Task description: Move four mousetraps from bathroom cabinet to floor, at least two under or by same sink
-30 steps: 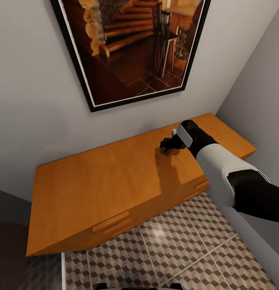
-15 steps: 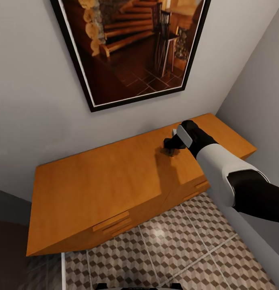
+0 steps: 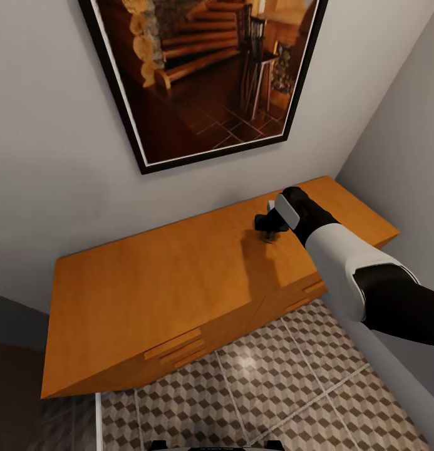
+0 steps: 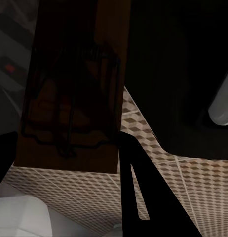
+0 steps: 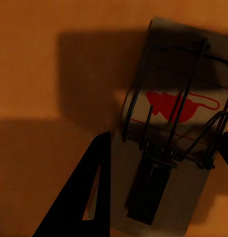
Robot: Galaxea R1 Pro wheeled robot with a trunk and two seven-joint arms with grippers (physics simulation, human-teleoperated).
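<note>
Right gripper (image 3: pixel 265 229) at centre right of the head view, low over the cabinet (image 3: pixel 148 294) top, fingers spread either side of a mousetrap (image 5: pixel 168 148); not closed on it. Trap flat on the orange-brown wood, red spot and dark wire facing up, one dark finger (image 5: pixel 79 197) just beside its edge. Left gripper (image 4: pixel 64 197) clamped on a second mousetrap (image 4: pixel 69 94), board upright between the fingers, cube-patterned bathroom floor (image 4: pixel 193 197) behind. Framed picture (image 3: pixel 204 75) on the wall above.
</note>
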